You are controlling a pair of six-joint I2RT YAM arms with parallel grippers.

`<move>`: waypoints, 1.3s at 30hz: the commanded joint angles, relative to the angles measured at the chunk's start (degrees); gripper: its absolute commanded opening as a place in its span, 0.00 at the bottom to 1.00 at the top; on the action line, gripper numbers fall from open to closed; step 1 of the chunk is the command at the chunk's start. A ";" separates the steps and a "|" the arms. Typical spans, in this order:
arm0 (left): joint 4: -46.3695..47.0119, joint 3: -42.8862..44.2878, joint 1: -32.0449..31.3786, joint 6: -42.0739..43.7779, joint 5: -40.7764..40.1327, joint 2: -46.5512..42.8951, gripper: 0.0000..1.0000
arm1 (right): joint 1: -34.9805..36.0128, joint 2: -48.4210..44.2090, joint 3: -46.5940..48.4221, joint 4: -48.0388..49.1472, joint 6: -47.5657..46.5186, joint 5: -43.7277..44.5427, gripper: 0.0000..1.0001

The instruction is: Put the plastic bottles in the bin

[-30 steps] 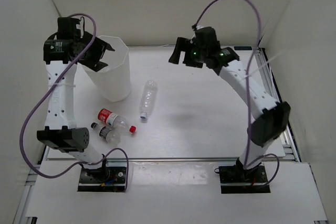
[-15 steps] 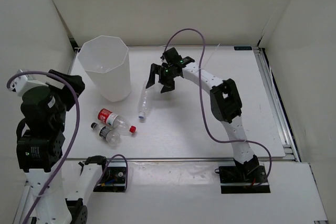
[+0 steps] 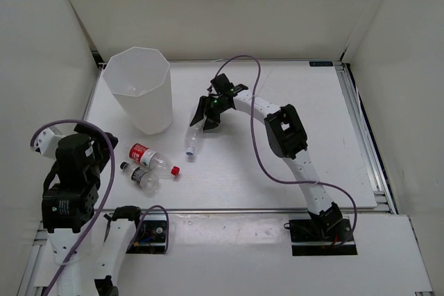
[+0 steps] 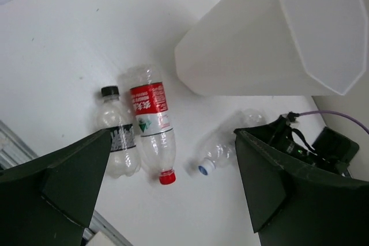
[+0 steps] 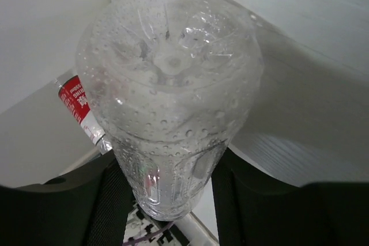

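— Where is your right gripper?

— My right gripper is down at the white table. It sits at the base end of a plain clear plastic bottle, which lies on its side just right of the tall translucent white faceted bin, apart from it. The bottle's blue-and-white cap points toward my bases.

— Is the bottle pinched?

— From my right wrist I look straight at its dimpled bottom. My two dark fingers stand one on each side of its body, close against it. Whether they press it or only flank it, I cannot tell.

— And the left?

— My left gripper hangs high at the near left corner of the table, jaws spread wide, looking down on the bottles.

— What lies under it?

— A clear plastic bottle with a red label and red cap and a smaller clear bottle with a black cap and a dark label band. They lie side by side, touching, on the near side of the bin, with their caps pointing opposite ways.

— So where do the bottles stand against the bin?

— All three lie on the table, outside it. The bin stands upright at the far left, its wide rim up.
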 commanded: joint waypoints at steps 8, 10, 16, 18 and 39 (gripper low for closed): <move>-2.76 -17.64 -0.32 -18.45 -0.74 -7.37 0.99 | -6.43 -22.34 -1.38 1.31 0.53 1.62 0.23; -1.00 -19.94 -0.32 -19.69 0.58 -7.38 0.99 | -6.43 -26.13 2.22 3.59 1.22 5.75 0.21; -0.47 -26.02 -0.32 -20.06 5.33 -5.28 0.99 | -5.56 -26.07 11.43 20.64 3.61 10.51 0.21; 0.15 -26.81 -0.32 -18.56 6.13 -4.57 0.99 | -3.45 -20.88 21.25 23.81 -0.25 12.43 0.21; 2.43 -28.73 -0.32 -9.76 13.06 4.22 0.99 | 7.99 -22.35 22.37 43.34 -30.15 26.33 1.00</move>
